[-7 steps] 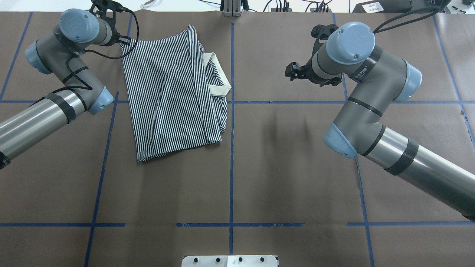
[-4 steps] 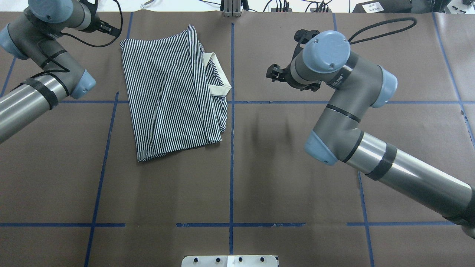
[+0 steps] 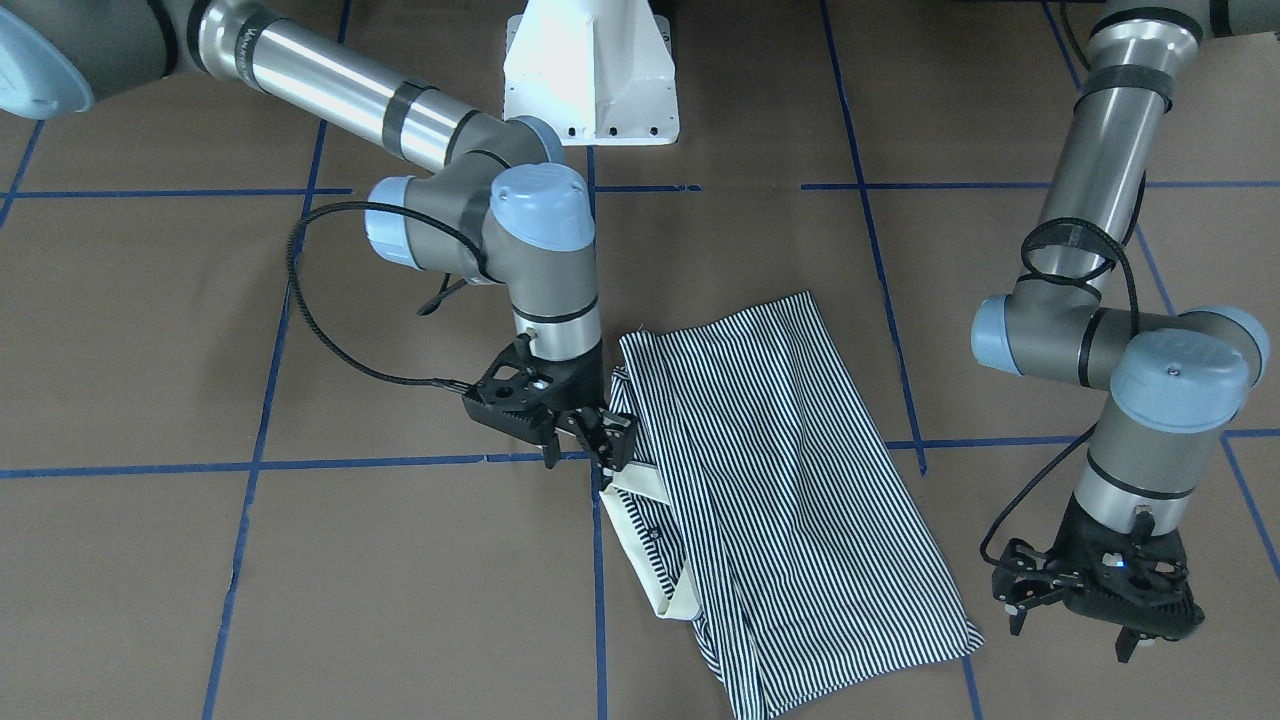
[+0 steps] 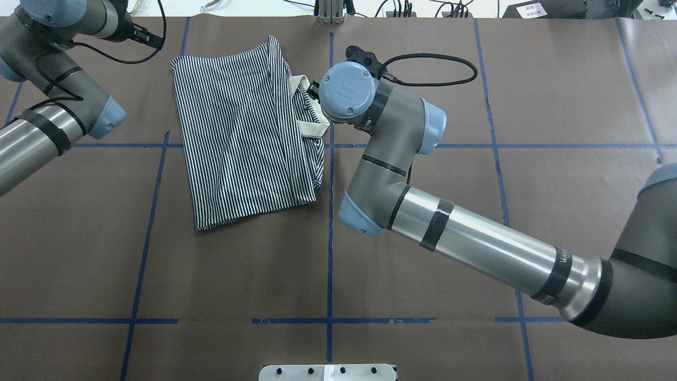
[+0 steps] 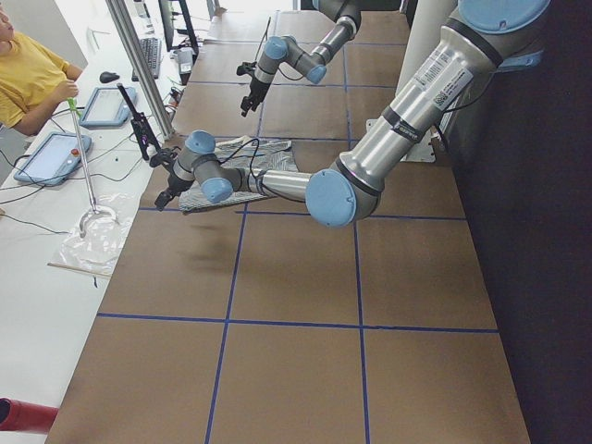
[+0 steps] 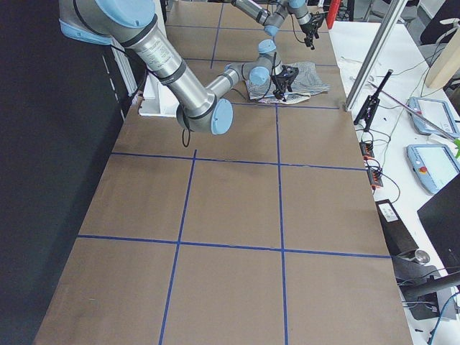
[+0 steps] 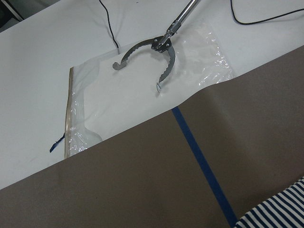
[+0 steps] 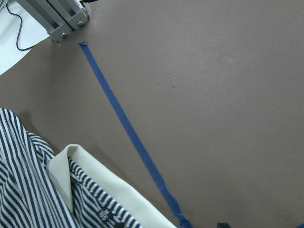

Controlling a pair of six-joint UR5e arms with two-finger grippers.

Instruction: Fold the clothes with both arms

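Note:
The striped polo shirt lies folded on the brown table, left of the centre line; it also shows in the front view. Its cream collar points toward the centre line. My right gripper is open, low at the shirt's edge beside the collar; in the overhead view its wrist hides it. The right wrist view shows the collar close below. My left gripper is open and empty, just off the shirt's far left corner. That corner shows in the left wrist view.
The white pedestal stands at the robot's side. A metal bracket sits at the far table edge. Beyond that edge, a grabber tool lies on a plastic bag. An operator in yellow sits at the bench.
My right arm has swung left across the centre line and down to the collar. My left arm has drawn back from the shirt's far left corner toward the table's far left.

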